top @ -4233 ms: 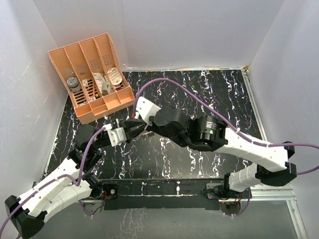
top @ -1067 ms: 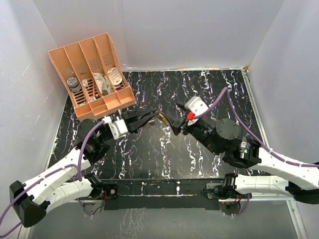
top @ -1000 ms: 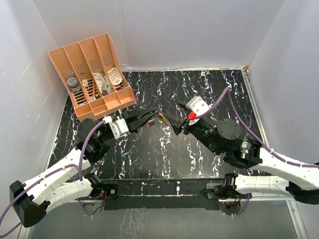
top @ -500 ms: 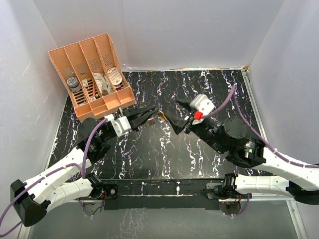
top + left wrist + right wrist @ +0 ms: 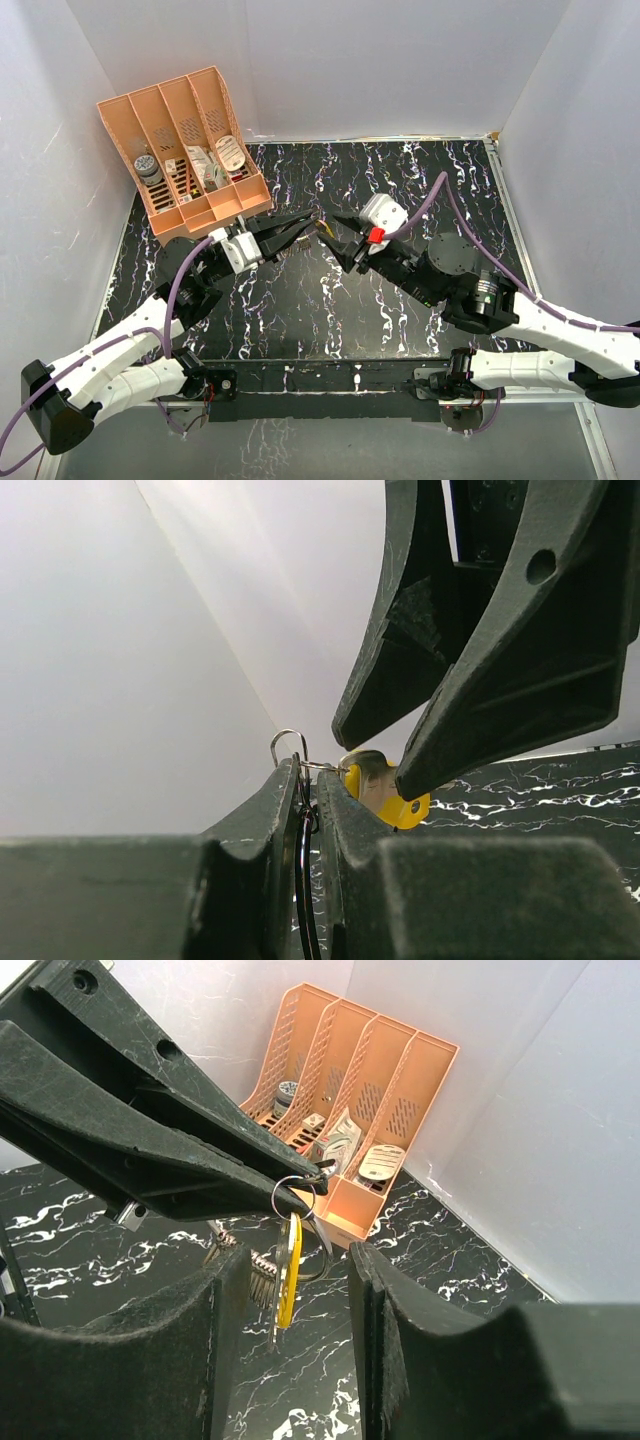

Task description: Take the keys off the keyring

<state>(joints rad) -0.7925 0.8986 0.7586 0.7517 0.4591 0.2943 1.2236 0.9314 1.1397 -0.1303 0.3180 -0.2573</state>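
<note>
Pinching the keyring (image 5: 295, 1192) above the worktop (image 5: 300, 310), the left tool (image 5: 311, 778) grips tight, a yellow key (image 5: 289, 1265) dangling below. The right tool (image 5: 343, 243) gapes wide beside it. Labels in the organiser (image 5: 215, 205) are too small to read.

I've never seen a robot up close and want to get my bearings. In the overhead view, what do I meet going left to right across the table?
Orange file rack → left arm, its jaws shut on the keyring → keyring → right arm, its jaws open just beside the keyring.
</note>
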